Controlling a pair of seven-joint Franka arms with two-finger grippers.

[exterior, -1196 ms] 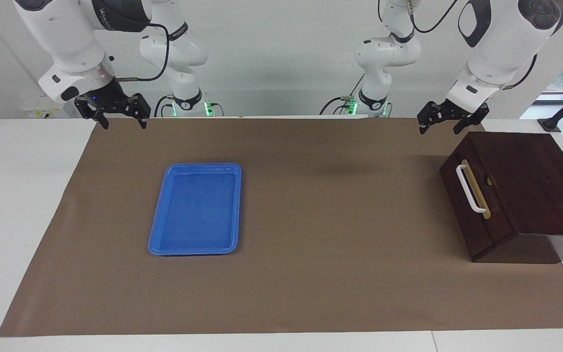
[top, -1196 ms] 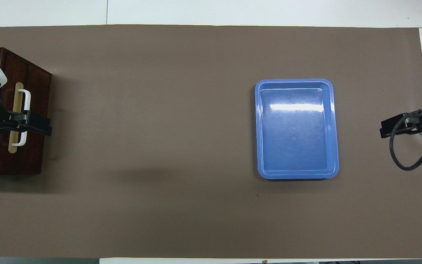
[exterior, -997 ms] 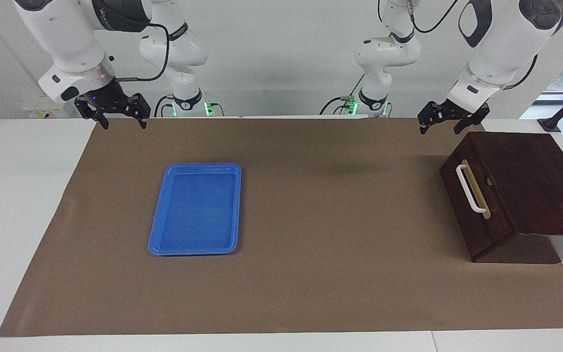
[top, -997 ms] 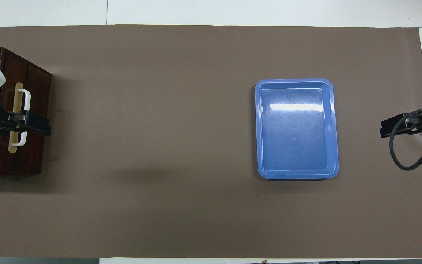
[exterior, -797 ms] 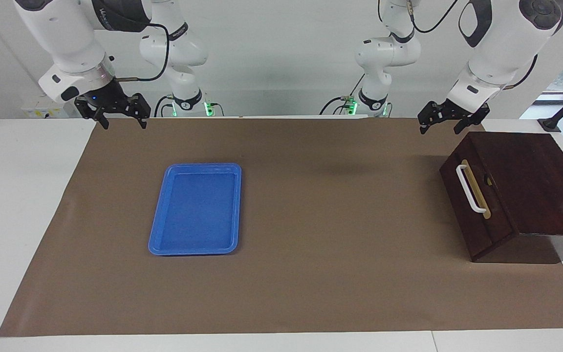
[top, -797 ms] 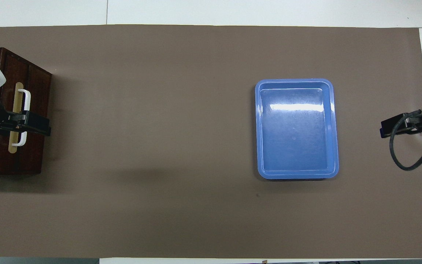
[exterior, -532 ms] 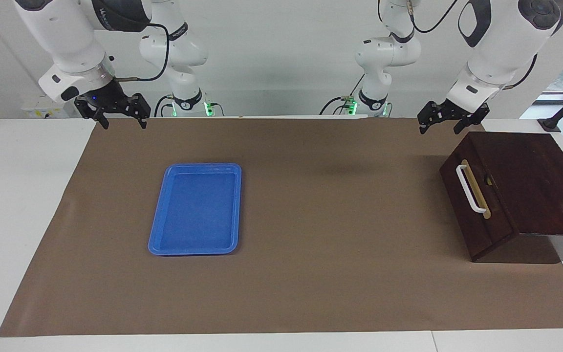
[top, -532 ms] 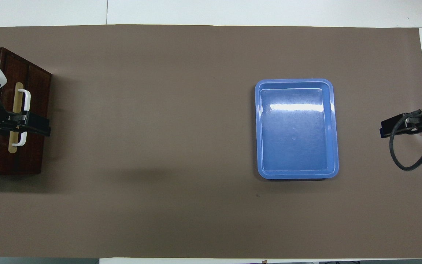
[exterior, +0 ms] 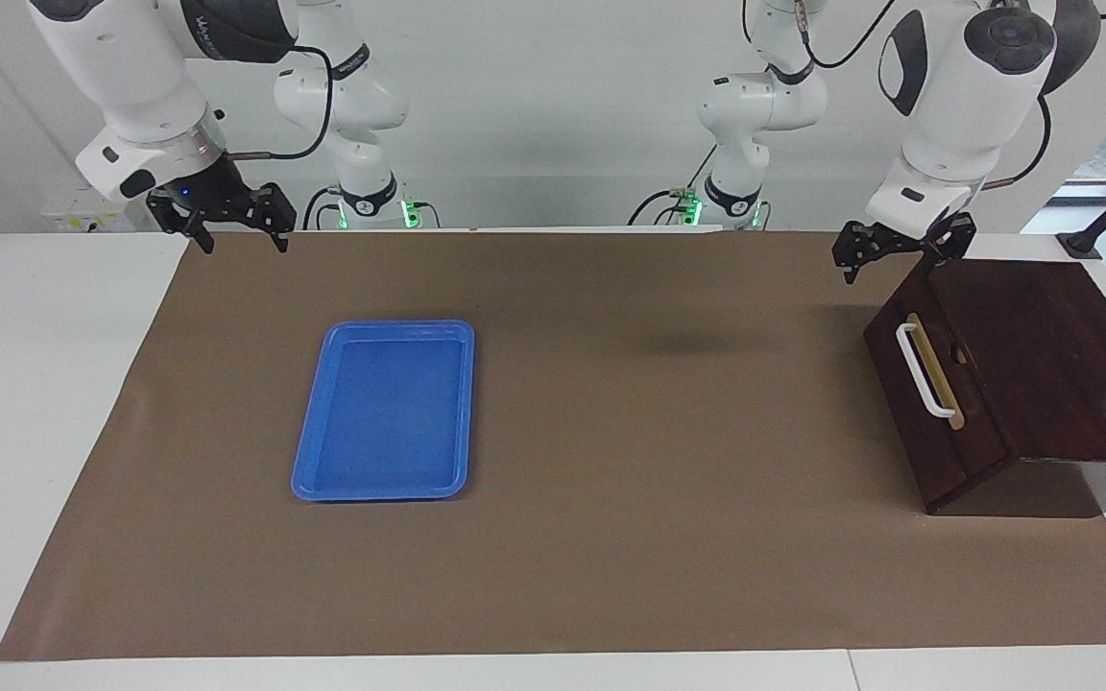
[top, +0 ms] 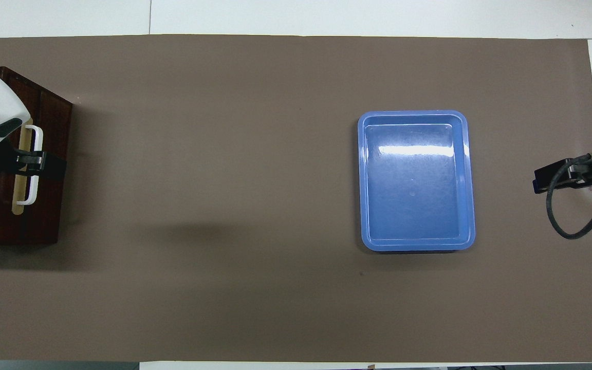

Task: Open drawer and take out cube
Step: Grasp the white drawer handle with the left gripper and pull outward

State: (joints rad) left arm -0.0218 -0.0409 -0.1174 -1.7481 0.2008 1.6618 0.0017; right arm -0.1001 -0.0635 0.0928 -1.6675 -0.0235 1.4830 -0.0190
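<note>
Brown mat [exterior: 611, 537] covers the white table [exterior: 35, 403].

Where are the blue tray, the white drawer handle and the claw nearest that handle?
blue tray [exterior: 308, 485], facing view, on its rim.
white drawer handle [exterior: 925, 376], facing view, mid-bar.
left claw [exterior: 901, 257], facing view, between its fingertips.

Count on the table: one tray [exterior: 382, 411], blue; one wooden box [exterior: 1014, 379] with one drawer [exterior: 937, 403] and one handle [exterior: 924, 369]; one brown mat [exterior: 611, 537]. Two arms, two grippers [exterior: 231, 230] [exterior: 901, 254].
</note>
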